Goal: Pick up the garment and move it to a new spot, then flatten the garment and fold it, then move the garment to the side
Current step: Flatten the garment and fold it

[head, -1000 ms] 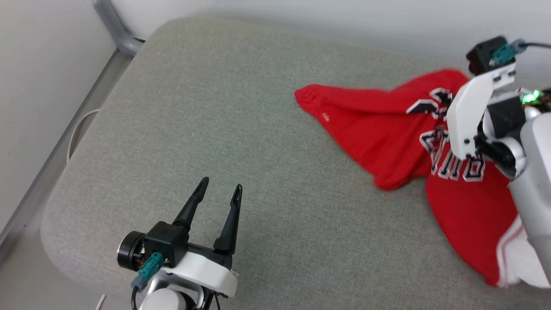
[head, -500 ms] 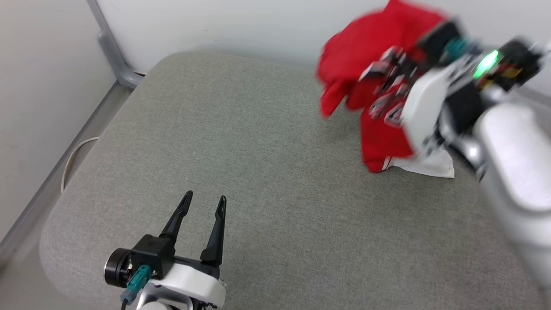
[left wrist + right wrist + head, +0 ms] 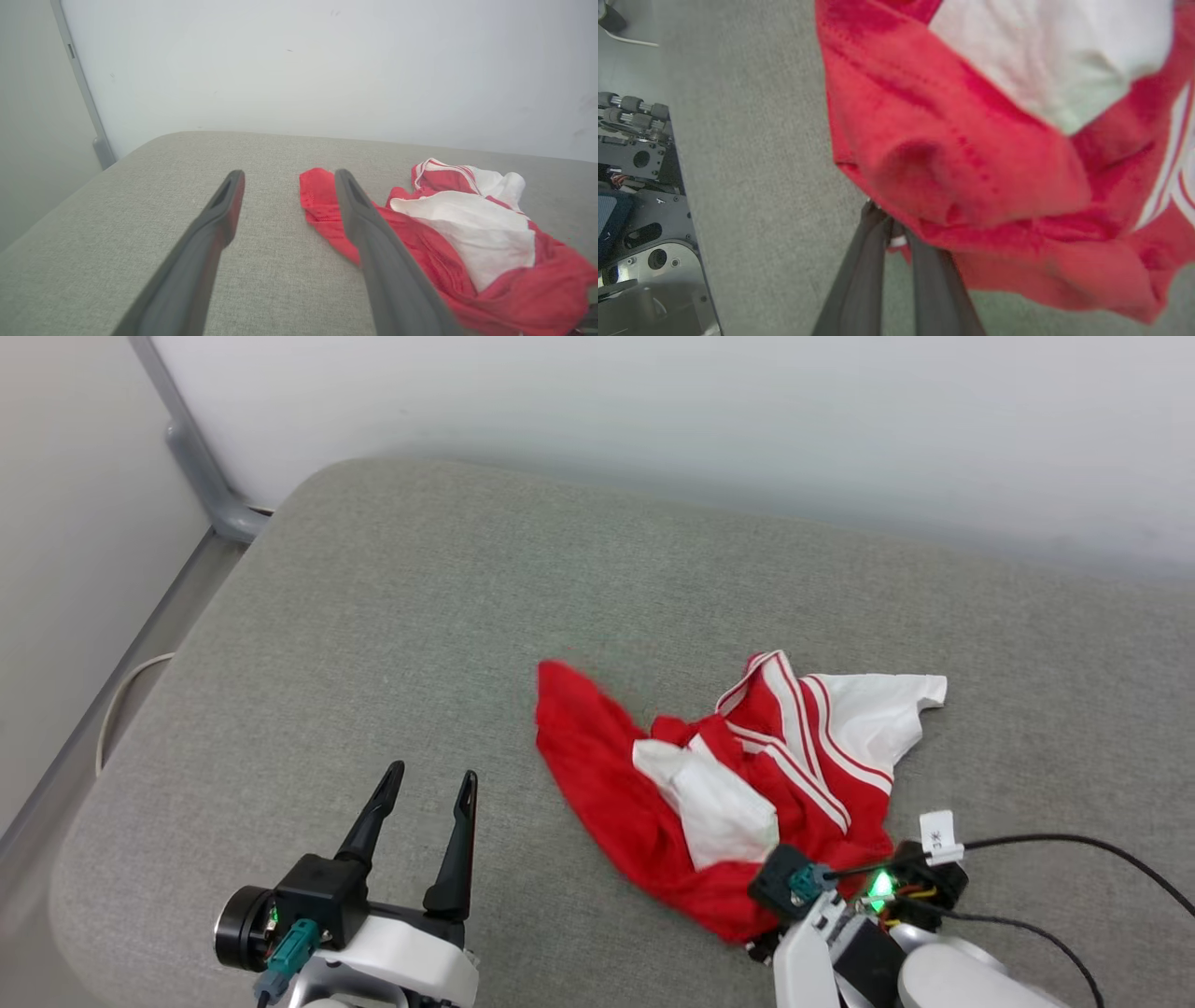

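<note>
Here the garment [image 3: 607, 784] lies crumpled on the grey cushion [image 3: 373, 616], right of the middle and toward the near edge in the head view. We read its long axis as a diagonal. A narrow red end points up and to the robot's left, and the body widens as it runs down and to the right, as far as the right gripper [image 3: 889, 228]. One white sleeve sticks out from the far side and points to the upper right. A second white patch lies folded on top of the red, near the middle of the heap.

The cloth is bright red and heavily wrinkled, with red-and-white striped trim curving between the two white parts. In the left wrist view the garment [image 3: 420, 252] sits low and rumpled on the cushion [image 3: 117, 233], its red tip toward the pale wall [image 3: 299, 70].

In the right wrist view we see the two dark fingers pressed close together, with a fold of the red hem pinched between their tips. The garment [image 3: 952, 140] bunches over and past them. We cannot tell whether that near edge is raised off the cushion.

The left gripper [image 3: 430, 773] hovers over bare cushion, well apart from the garment and to its left. Its fingers are spread and hold nothing. In its own wrist view the left gripper [image 3: 287, 176] points toward the wall.
</note>
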